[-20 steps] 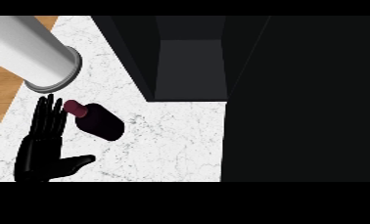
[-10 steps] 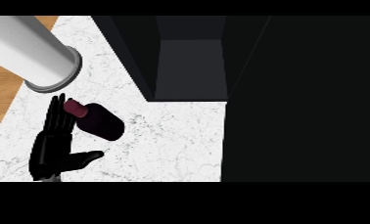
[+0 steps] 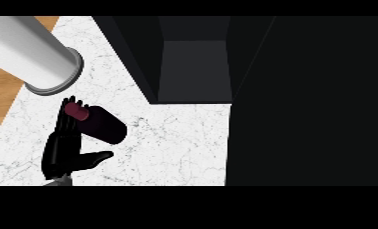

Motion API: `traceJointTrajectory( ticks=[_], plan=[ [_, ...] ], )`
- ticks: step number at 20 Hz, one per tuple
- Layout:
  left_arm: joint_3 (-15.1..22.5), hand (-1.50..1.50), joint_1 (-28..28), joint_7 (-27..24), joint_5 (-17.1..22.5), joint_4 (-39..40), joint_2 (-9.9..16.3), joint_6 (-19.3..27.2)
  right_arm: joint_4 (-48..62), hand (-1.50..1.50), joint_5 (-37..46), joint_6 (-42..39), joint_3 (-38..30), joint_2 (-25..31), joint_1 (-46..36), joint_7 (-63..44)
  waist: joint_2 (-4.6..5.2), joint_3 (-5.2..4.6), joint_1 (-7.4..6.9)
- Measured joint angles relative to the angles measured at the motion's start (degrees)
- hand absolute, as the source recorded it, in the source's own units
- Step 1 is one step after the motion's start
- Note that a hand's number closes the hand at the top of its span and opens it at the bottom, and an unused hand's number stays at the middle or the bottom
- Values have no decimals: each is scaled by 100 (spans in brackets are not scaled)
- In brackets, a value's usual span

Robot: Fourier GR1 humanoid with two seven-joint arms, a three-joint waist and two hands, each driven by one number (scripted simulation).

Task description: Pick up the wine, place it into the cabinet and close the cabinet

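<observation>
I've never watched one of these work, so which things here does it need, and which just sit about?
Needed: dark maroon wine bottle standing on the white marble counter; open dark cabinet; robot's black left hand beside the bottle.
Lying about: large grey metal cylinder.

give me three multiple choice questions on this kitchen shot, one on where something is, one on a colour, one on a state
1. Where is the wine bottle?
A. inside the cabinet
B. on the marble counter, left of the cabinet
C. on top of the cylinder

2. What colour is the bottle's cap end?
A. dark red
B. green
C. white

3. What is the cabinet's state?
A. shut
B. open, nothing seen inside
C. open, bottle inside

Answers: 1 B, it stands on the counter by the left hand. 2 A, the end near the grey cylinder is dark red. 3 B, its interior shows.
</observation>
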State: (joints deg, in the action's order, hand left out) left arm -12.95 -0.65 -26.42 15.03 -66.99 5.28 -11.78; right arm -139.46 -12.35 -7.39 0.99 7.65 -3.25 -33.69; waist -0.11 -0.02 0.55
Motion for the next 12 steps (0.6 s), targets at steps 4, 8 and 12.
traceJointTrajectory(
  ticks=[4,8,12],
  plan=[
    [4,-150,-176,-210,-68,434,-6,-36,5,-150,18,81,24,10,-197,-149,3,-2,-3],
    [17,-150,-200,-365,-46,679,26,-217,16,-150,54,186,118,-18,-360,-263,3,0,-18],
    [-23,-150,-408,-503,-25,1003,33,-247,7,-150,74,114,75,4,-263,-183,4,0,-12]
  ],
)
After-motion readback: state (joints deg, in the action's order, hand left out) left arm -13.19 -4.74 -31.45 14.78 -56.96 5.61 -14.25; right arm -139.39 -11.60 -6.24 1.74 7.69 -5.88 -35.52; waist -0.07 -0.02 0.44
